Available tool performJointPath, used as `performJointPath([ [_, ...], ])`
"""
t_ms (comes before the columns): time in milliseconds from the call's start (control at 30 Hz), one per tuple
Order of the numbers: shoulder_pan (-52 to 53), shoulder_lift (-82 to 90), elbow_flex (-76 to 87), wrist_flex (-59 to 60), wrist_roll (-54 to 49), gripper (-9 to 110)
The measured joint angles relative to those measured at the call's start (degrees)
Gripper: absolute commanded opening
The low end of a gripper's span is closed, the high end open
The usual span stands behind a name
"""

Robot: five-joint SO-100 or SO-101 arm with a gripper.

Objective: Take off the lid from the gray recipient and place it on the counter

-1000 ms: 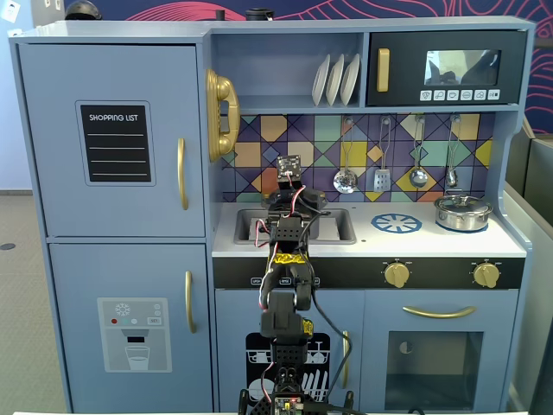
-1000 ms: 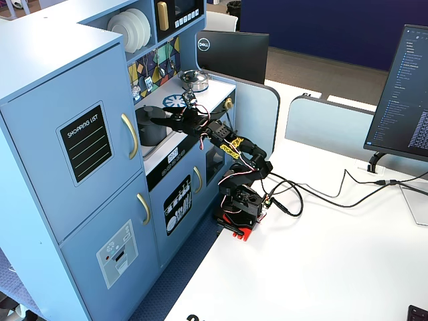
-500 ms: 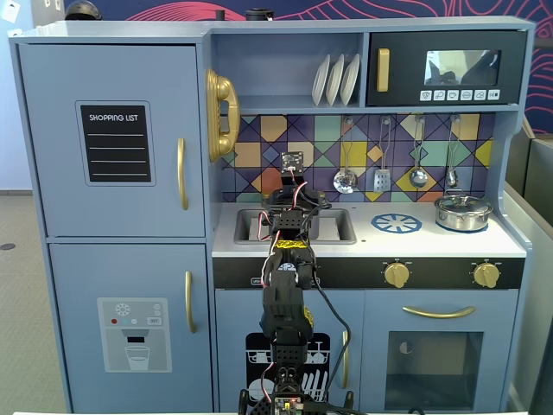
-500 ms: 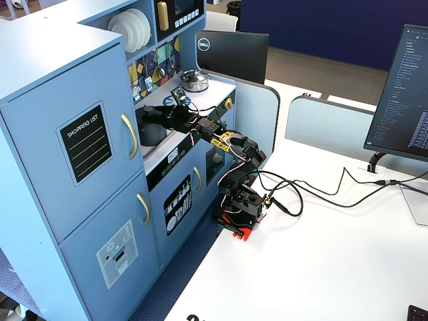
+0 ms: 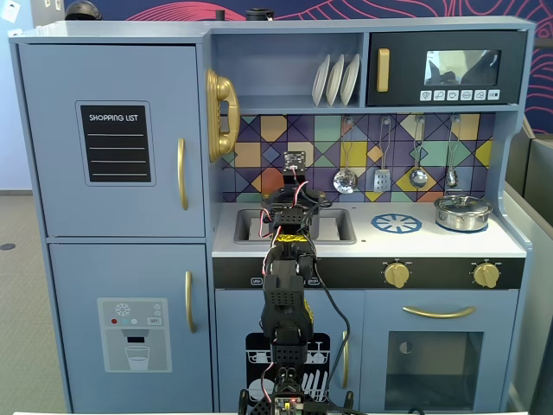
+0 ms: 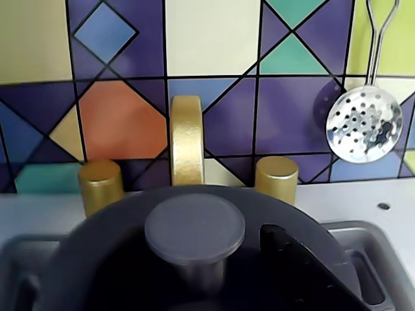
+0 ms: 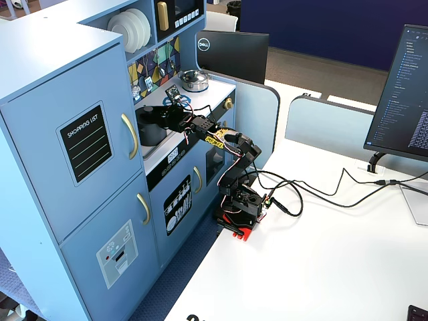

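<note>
The dark gray lid (image 6: 130, 227) fills the lower wrist view, its round knob (image 6: 194, 223) at the middle. It lies on the gray recipient (image 7: 151, 132), which stands in the sink of the white counter (image 5: 432, 242). My gripper (image 7: 162, 115) hovers over the lid, and in a fixed view (image 5: 294, 197) the arm covers most of the pot. One black fingertip (image 6: 288, 256) shows just right of the knob with a gap between them. The other finger is hidden. The gripper looks open and holds nothing.
A gold faucet (image 6: 187, 139) and two gold taps (image 6: 100, 184) stand just behind the sink. A slotted spoon (image 6: 363, 123) hangs on the tiled wall. A shiny silver pot (image 5: 462, 212) sits at the counter's right end, beside the blue burner ring (image 5: 397, 223).
</note>
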Motion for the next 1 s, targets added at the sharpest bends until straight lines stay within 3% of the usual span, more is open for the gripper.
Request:
performJointPath([
  [533,-0.3,0.0,-5.6,-1.2,-2.5,0],
  [1000,23.7,1.6,-3.8,-0.5,-3.2,0],
])
